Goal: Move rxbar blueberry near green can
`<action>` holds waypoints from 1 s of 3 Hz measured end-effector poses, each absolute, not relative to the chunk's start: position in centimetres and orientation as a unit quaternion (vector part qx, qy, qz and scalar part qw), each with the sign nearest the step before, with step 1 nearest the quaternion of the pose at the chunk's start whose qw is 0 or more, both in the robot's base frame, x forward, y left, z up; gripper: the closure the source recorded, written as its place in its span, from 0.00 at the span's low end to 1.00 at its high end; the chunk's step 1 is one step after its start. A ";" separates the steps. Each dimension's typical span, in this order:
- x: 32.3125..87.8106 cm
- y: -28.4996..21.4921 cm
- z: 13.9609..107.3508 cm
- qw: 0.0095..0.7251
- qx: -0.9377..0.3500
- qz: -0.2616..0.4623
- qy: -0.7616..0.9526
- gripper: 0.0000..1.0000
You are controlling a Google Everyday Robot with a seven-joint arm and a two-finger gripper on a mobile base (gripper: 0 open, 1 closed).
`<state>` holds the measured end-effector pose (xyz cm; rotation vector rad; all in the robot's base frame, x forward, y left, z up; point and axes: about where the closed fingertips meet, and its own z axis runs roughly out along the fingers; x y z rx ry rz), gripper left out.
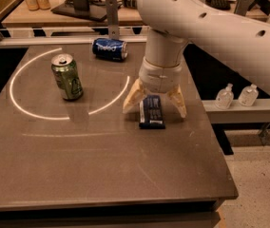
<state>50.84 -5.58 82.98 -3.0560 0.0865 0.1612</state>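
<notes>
Dark worktop is filling most of my view, with a pale arc of light curving across its left half. Going from the left, the green can is standing upright inside that arc, and a blue can is lying on its side further back. Right of both, near the worktop's right edge, the bar is lying flat, well apart from the green can.

I am judging this as the grasp step: the arm is lined up over the bar, and the bar is not yet lifted. Next I am expecting the fingers to need closing across the wrapper's narrow width, followed by a lift, a carry leftward and a set-down just beside the green can without knocking it.

The pincer is hanging straight above the bar, fingers spread wide, one on each side, clamping nothing. Its tips are sitting low, but I am unable to tell whether they are touching anything. Further right, off the worktop, two small bottles are standing on a ledge.
</notes>
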 end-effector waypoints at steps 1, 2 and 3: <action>50.7 -5.3 82.4 0.032 -0.997 0.059 0.027 0.41; 50.9 -5.1 82.6 0.032 -0.997 0.062 0.033 0.64; 50.9 -5.1 83.2 0.032 -0.997 0.062 0.033 0.88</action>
